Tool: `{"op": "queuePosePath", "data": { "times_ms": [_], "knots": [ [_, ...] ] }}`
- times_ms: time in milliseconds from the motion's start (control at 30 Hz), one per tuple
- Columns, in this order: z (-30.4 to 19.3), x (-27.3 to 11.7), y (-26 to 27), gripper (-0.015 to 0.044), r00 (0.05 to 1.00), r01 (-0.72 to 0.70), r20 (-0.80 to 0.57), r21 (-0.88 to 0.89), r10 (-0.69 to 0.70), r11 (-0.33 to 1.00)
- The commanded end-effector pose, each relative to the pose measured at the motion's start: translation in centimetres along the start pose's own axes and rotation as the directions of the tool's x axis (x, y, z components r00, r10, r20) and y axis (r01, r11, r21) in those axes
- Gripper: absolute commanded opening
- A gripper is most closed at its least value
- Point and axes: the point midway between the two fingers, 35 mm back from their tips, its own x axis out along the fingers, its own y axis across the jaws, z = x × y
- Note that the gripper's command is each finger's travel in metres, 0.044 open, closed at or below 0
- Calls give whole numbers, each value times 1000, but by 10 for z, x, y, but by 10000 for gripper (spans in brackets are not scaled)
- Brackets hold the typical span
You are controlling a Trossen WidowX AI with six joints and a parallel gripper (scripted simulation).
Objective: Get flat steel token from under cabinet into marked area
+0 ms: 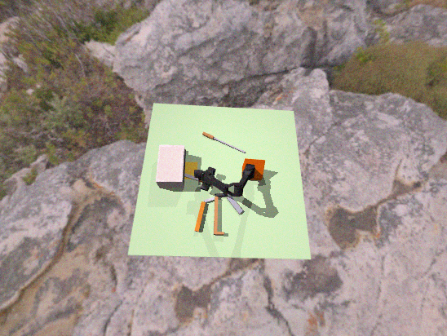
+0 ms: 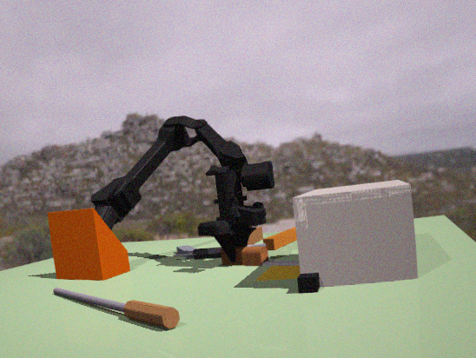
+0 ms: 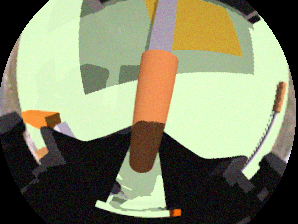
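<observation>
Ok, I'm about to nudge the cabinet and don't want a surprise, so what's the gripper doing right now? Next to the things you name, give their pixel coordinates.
Gripper [image 2: 233, 259] [image 3: 147, 131]: closed on the orange handle [image 2: 255, 255] [image 3: 156, 90] of a tool with a grey shaft [image 3: 163, 27].

1. Texts and labels: none legible.
2. Brands: none legible.
3. Numbers: none legible.
4. Signs: none legible.
5. Surfaces inspected: cabinet [image 1: 170, 163] [image 2: 356, 239], arm [image 1: 218, 184] [image 2: 149, 162], orange block [image 1: 258, 173] [image 2: 76, 245], and the tool [image 1: 208, 135] [image 2: 152, 314] [image 3: 280, 97] at the scene's far side in the top view; no readable marking found on any.
</observation>
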Motion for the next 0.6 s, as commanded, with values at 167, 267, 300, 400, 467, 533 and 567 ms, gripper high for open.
{"op": "queuePosePath", "data": {
  "times_ms": [167,267,300,400,467,533,567],
  "knots": [
    [-13,1,0,0,1000,2,-3,7,-2,1000],
    [-17,1,0,0,1000,2,-3,7,-2,1000],
    [-18,1,0,0,1000,2,-3,7,-2,1000],
    [-21,1,1,0,1000,2,-3,7,-2,1000],
    [-24,1,1,0,1000,2,-3,7,-2,1000],
    [-26,1,1,0,1000,2,-4,7,-2,1000],
    [-28,1,1,0,1000,2,-4,7,-2,1000]
  ]
}}
